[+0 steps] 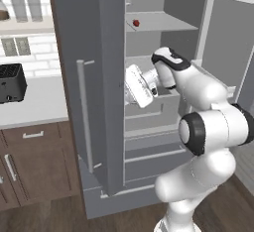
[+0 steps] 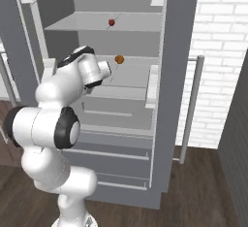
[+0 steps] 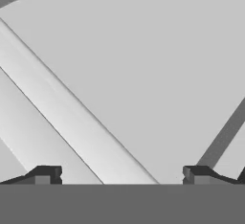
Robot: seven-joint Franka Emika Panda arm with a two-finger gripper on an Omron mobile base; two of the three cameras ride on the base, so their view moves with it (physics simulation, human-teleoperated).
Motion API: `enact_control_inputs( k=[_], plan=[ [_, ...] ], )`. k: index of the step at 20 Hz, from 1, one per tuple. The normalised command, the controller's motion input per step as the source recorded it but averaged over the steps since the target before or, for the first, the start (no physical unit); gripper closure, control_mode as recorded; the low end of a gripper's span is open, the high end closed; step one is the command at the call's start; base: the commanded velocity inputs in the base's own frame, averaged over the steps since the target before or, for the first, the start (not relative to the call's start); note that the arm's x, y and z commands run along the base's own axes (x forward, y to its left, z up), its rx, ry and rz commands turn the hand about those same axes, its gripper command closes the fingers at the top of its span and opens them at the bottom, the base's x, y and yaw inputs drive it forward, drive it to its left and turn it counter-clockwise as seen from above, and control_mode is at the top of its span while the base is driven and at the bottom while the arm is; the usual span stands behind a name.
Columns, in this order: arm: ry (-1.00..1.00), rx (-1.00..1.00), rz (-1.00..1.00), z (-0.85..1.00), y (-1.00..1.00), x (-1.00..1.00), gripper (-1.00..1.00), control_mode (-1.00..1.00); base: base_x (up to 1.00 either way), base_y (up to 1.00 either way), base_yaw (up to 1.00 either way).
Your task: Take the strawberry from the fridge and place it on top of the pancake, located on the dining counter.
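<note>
Red strawberry [image 1: 136,23], matte grey fridge [image 1: 99,77]

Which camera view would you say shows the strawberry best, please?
The right base view: the strawberry sits in the open on the upper fridge shelf. The left base view shows it too, tucked close beside the door edge.

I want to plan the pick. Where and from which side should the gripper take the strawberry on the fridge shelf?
Grip the strawberry across its round middle, coming in level from the open front of the fridge. It sits alone on the upper shelf, above the orange-brown lump. The next shelf overhead probably leaves little room for a top approach. The gripper is open, well below that shelf.
</note>
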Motion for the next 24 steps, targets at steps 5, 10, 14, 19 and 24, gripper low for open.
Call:
enact_control_inputs(
  k=[5,10,14,19,24],
  plan=[
    [0.00,0.01,0.00,0.00,0.37,-0.55,-1.00,-1.00,0.00,0.00,0.00],
    [-0.01,0.00,0.00,0.00,0.28,-0.41,-1.00,-1.00,0.00,0.00,0.00],
    [0.00,0.00,0.00,0.00,0.23,-0.30,-1.00,-1.00,0.00,0.00,0.00],
    [0.00,0.00,0.00,0.00,0.26,-0.20,-1.00,-1.00,0.00,0.00,0.00],
    [0.00,0.01,0.00,0.00,0.36,-0.16,-1.00,-1.00,0.00,0.00,0.00]
  ],
)
